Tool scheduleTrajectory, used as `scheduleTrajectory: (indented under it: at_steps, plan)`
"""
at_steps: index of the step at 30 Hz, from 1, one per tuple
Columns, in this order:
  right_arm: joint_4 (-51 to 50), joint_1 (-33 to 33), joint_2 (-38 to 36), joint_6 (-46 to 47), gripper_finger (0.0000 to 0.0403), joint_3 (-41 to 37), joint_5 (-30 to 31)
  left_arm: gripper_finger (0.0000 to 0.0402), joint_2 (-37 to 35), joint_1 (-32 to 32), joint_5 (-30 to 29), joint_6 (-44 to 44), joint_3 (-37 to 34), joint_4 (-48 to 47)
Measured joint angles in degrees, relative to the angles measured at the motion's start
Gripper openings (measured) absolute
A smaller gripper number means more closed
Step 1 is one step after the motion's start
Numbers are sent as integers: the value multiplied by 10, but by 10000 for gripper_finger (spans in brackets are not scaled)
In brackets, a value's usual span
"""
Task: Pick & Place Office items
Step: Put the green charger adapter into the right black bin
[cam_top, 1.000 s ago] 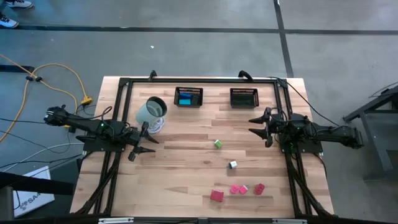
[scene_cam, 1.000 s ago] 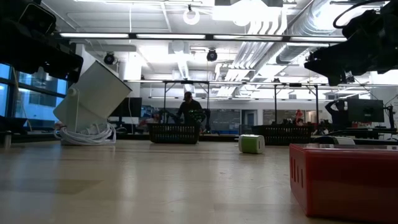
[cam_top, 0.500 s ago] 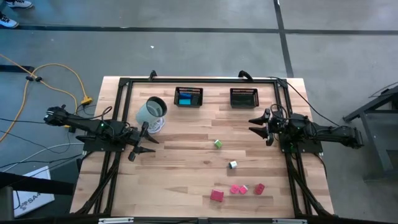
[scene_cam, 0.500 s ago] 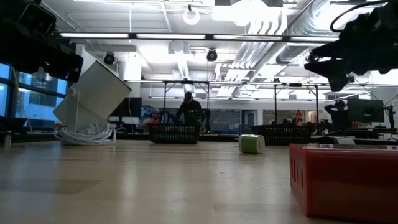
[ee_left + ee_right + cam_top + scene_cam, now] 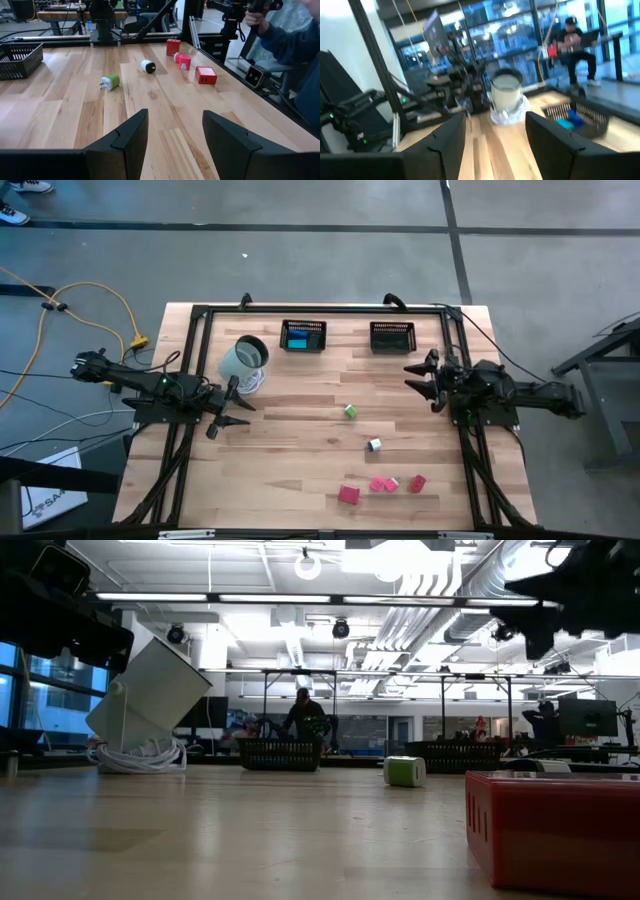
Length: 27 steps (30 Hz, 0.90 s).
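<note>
Several small office items lie on the wood near the table's near right side: a green piece (image 5: pixel 350 411) (image 5: pixel 110 81) (image 5: pixel 405 771), a white-and-black piece (image 5: pixel 374 445) (image 5: pixel 148 66), a red block (image 5: pixel 348 494) (image 5: pixel 555 825), two pink pieces (image 5: pixel 384 484) and a red piece (image 5: pixel 416 482). Blue and teal pieces sit in the left mesh basket (image 5: pixel 303 336). My left gripper (image 5: pixel 230 406) (image 5: pixel 172 135) hovers open at the table's left, beside a white cup. My right gripper (image 5: pixel 415 377) (image 5: pixel 495 132) hovers open at the right, near the right basket (image 5: pixel 392 337).
A tilted white cup (image 5: pixel 243 360) (image 5: pixel 506 95) rests on a coil of white cable at the far left. Two black mesh baskets stand along the far edge. A black frame rail (image 5: pixel 320 309) borders the table. A person's blue sleeve (image 5: pixel 280 37) shows beyond the table's near edge.
My right gripper has risen and drawn back a little toward the table's right edge, tipping upward; it stays open. The left arm and the items have kept still.
</note>
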Motion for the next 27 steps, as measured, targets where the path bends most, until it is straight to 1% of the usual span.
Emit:
scheduleTrajectory:
  at_steps: [4, 9, 15, 27]
  plan:
    - [9, 0, 16, -14, 194, 12, 0, 180, 0, 0, 0, 0, 0, 0]
    - [8, 0, 60, -23, 194, 27, 3, 180, 0, 0, 0, 0, 0, 0]
    - [9, 0, 138, -44, 194, 65, 32, 180, 0, 0, 0, 0, 0, 0]
    - [3, 4, 279, -92, 194, 161, 33, 180, 0, 0, 0, 0, 0, 0]
